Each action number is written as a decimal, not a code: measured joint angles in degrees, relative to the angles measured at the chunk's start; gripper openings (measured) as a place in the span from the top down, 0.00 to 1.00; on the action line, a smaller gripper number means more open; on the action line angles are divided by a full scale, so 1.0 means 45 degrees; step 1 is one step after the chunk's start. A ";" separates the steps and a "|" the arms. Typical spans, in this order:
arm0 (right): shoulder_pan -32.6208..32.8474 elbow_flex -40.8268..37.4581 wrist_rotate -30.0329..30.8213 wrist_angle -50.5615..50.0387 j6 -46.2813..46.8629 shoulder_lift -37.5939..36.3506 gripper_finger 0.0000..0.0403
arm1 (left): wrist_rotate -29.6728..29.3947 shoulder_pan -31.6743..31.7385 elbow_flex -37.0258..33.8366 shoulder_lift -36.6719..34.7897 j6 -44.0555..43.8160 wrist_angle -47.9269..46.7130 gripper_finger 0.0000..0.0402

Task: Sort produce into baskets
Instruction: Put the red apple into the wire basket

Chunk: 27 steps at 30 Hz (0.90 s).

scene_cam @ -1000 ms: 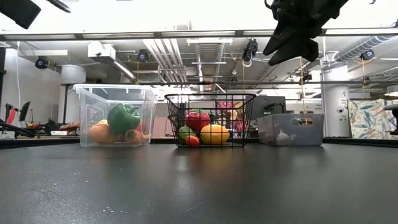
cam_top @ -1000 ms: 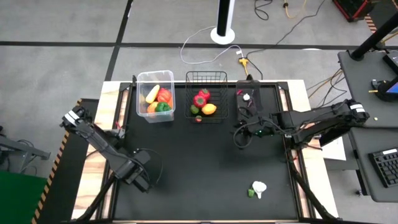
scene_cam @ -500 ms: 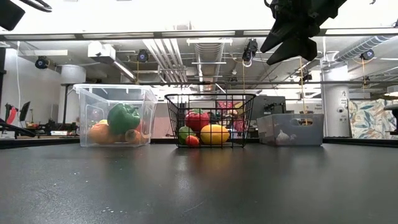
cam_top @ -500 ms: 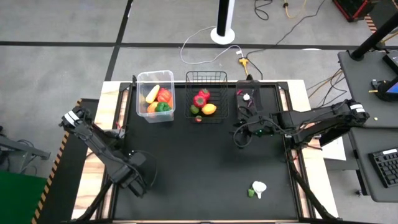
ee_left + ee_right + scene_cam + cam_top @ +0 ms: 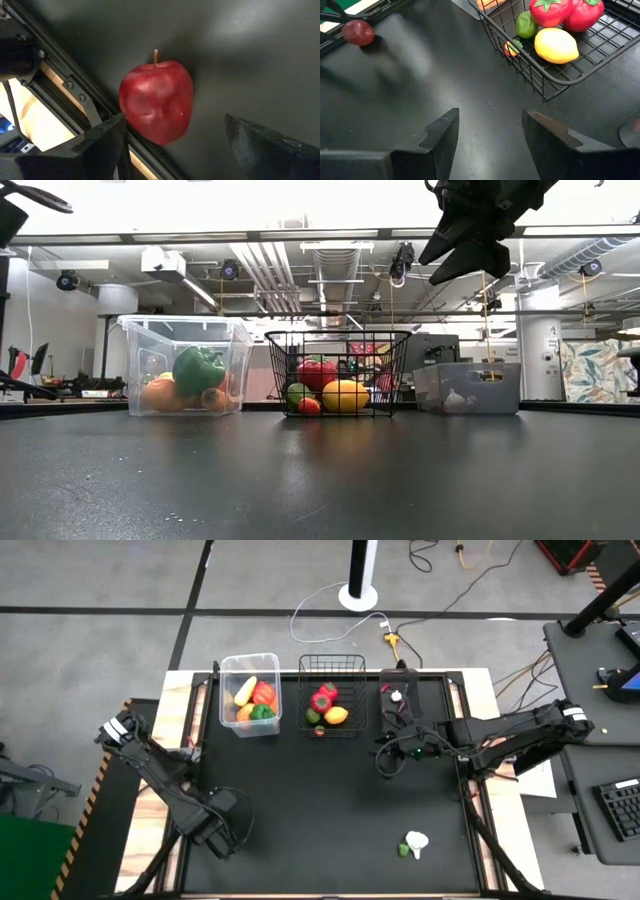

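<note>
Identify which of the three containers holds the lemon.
The black wire basket, the middle one of the three. The lemon lies in it beside red tomatoes; the clear tub and small dark bin flank it.

Robotics lab or workshop. Exposed ceiling ducts (image 5: 335, 265) and pipework are seen overhead, cables (image 5: 330, 600) are run across a grey taped floor (image 5: 100, 640), and a neighbouring desk with a keyboard (image 5: 620, 808) is visible beside the black table (image 5: 330, 800).

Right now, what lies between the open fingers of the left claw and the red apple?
Nothing: in the left wrist view only bare black table separates the open left claw from the red apple, which lies loose beside the table edge.
</note>
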 joint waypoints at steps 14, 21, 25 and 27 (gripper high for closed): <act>-0.0005 -0.0008 0.0000 0.0000 0.0089 0.0000 0.48 | 0.0270 -0.0073 -0.1725 0.0000 -0.0279 0.1586 0.20; -0.0005 -0.0092 0.0000 0.0000 0.0146 0.0000 0.48 | 0.0295 -0.0195 -0.2506 -0.0053 -0.0544 0.2340 0.20; -0.0005 -0.0098 0.0000 0.0000 0.0146 0.0000 0.48 | 0.0265 -0.0289 -0.2547 -0.0048 -0.0565 0.2372 0.20; -0.0005 -0.0098 0.0000 0.0000 0.0146 0.0000 0.48 | 0.0241 -0.0335 -0.2547 -0.0039 -0.0565 0.2379 0.21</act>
